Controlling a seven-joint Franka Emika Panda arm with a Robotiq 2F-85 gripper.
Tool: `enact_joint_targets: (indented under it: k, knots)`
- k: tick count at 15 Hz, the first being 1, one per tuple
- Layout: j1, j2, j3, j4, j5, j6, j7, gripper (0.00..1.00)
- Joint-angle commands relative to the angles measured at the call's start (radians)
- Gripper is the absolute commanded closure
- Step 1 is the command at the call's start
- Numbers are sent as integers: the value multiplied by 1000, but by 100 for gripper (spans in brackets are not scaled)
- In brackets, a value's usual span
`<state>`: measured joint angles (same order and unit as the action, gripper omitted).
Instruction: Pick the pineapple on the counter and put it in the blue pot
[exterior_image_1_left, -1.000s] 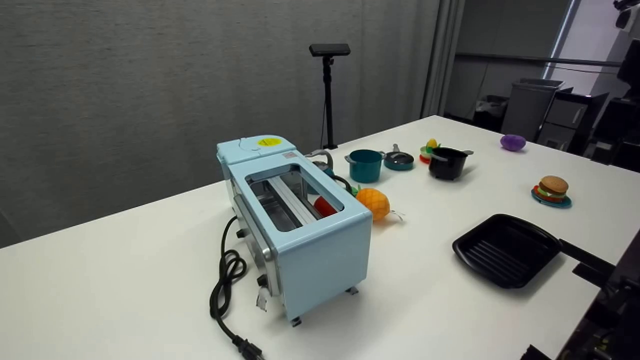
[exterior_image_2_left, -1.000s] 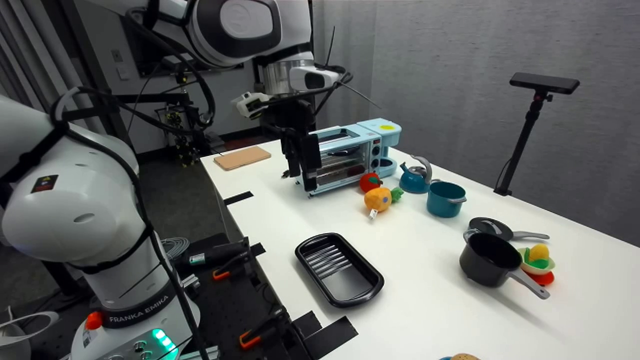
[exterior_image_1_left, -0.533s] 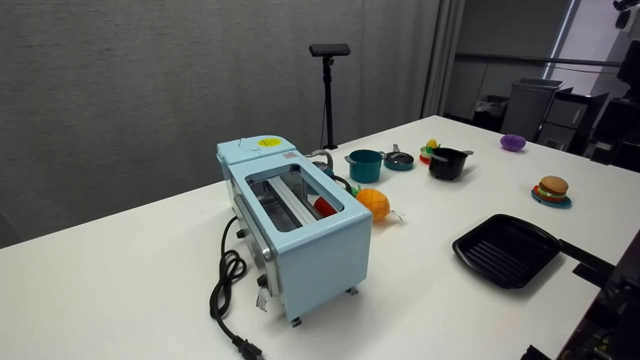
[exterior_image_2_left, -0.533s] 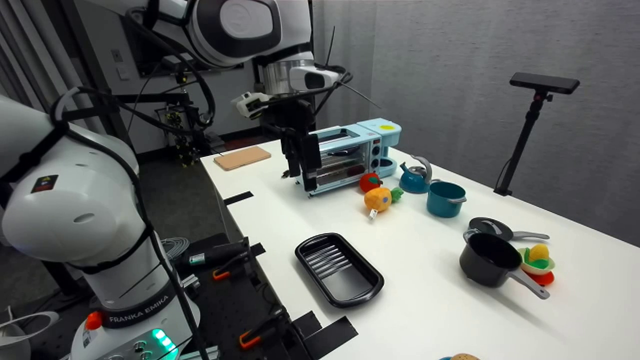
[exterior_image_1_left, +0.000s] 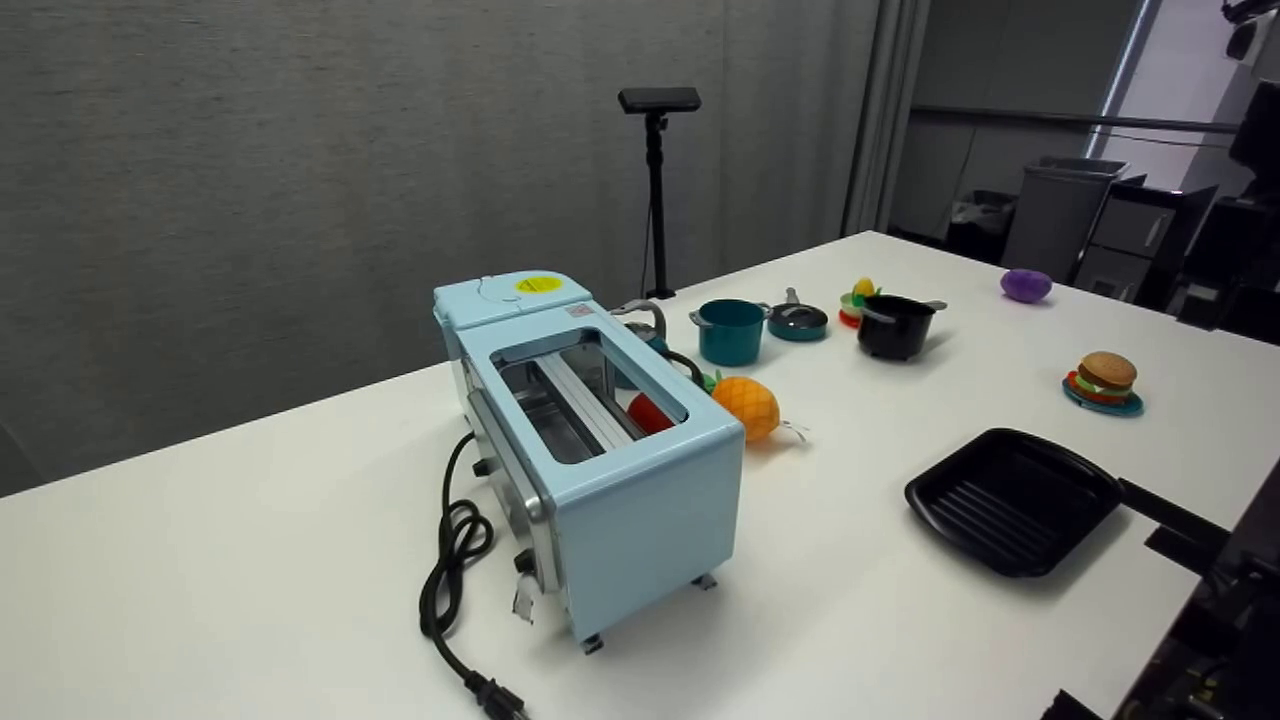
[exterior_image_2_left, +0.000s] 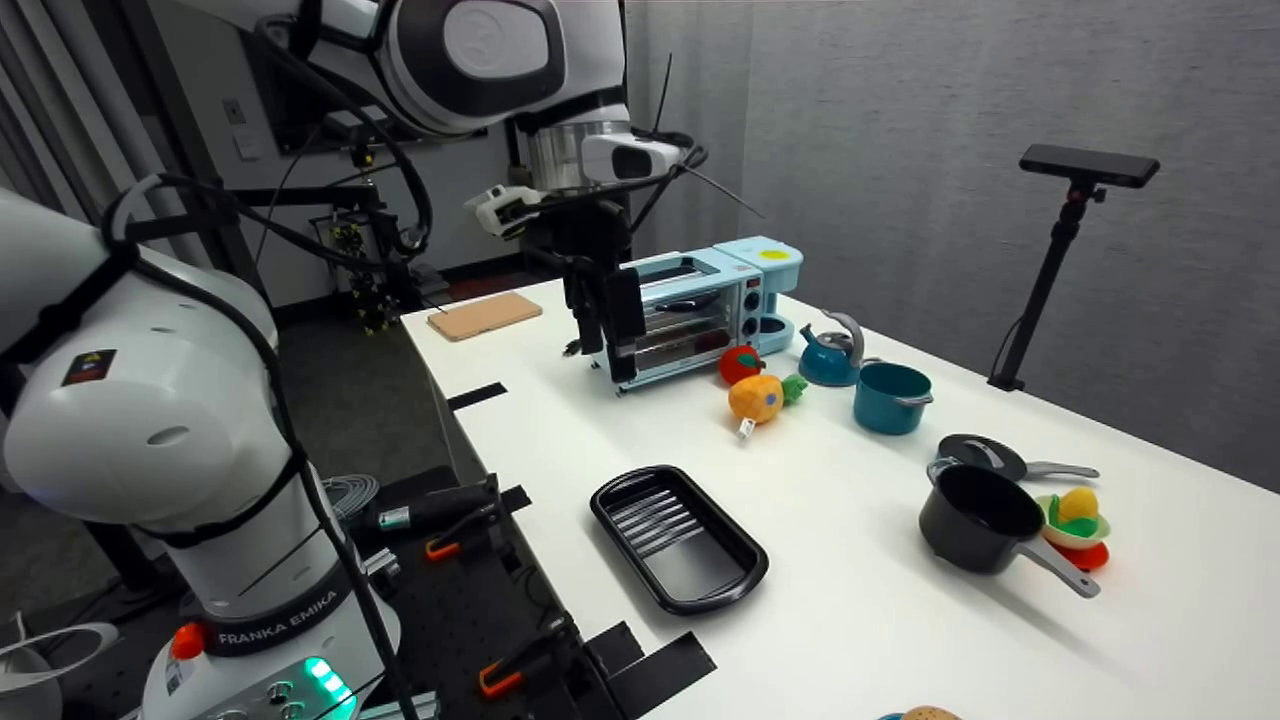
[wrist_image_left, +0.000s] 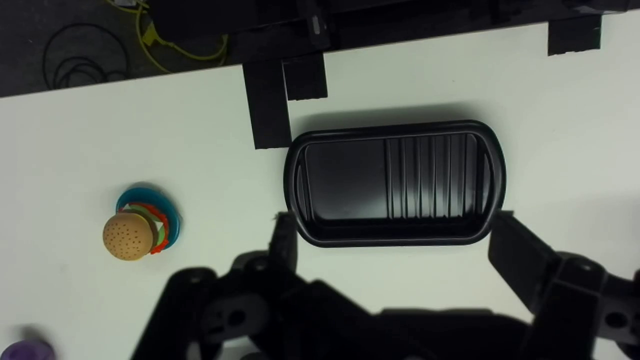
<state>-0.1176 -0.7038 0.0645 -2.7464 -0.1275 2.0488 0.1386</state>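
Spread wide and empty, the gripper (wrist_image_left: 393, 225) seems to hang farther out from the toaster (exterior_image_2_left: 728, 272) than the pineapple (exterior_image_2_left: 757, 399), which lies in front of the toaster's glass door (exterior_image_2_left: 688, 328), long axis roughly along that door, so the reach should run down and toward the toaster.

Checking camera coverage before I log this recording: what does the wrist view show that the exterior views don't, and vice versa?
Only the wrist view: a clear look into the open gripper, and loops of black cable on the floor.
Only the exterior views: the pineapple, the blue pot, the toaster and the kettle.
Shared, in both exterior views too: the black pan, the burger and the white table.
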Motion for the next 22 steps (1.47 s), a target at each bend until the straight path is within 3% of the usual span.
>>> enact_joint_targets:
  k: [1, 5, 11, 22]
  knots:
    - [13, 62, -21, 46, 2, 67, 3, 0]
    - [29, 177, -37, 99, 14, 210, -35, 0]
    - [66, 479, -46, 258, 58, 391, -80, 0]
    - [100, 985, -25, 720, 125, 371, -114, 0]
